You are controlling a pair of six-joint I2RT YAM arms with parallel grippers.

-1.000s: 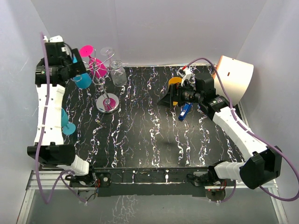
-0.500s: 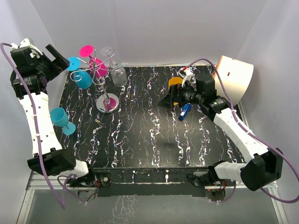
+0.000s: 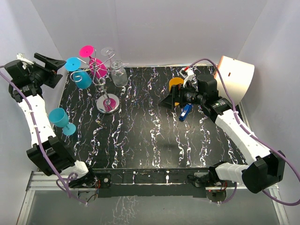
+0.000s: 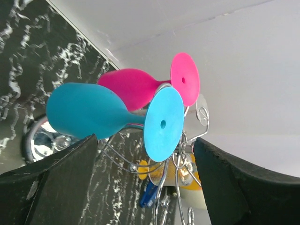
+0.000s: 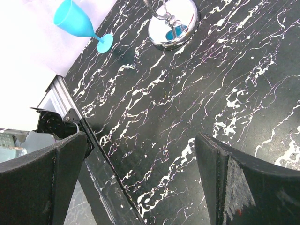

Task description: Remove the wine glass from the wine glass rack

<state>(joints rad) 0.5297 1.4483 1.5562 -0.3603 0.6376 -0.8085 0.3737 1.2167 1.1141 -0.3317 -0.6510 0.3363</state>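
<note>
Left gripper (image 3: 55,69) is found spread and empty at the upper left of the top view, near the rack (image 3: 108,104) but apart from it. In the wrist view its fingers (image 4: 51,183) are seen wide at the bottom corners, with the cyan glass (image 4: 89,115) framed between them, farther off. Right gripper (image 5: 140,145) is spread too, nothing held, right of centre in the top view.

Cyan glass is hung upside down on the rack's left side, foot caught in a hook arm, bowl below. Pink glass (image 4: 133,86) is hung just behind it; contact between the two cannot be told. Clear glass (image 3: 118,72) is seen at the rack's right. Second cyan glass (image 3: 61,118) is stood off the rack, at the left edge of the top view.

Handling, as judged: opaque coloured body, likely plastic, so light and stiff, not brittle. Surface is smooth, so slip is expected under a loose pinch. Hold is best taken across the bowl's narrow end by the stem, or on the stem itself. Foot is to be slid out along the hook, not pulled down. Wire rack is thin, so tipping is a risk if the foot is snagged.
</note>
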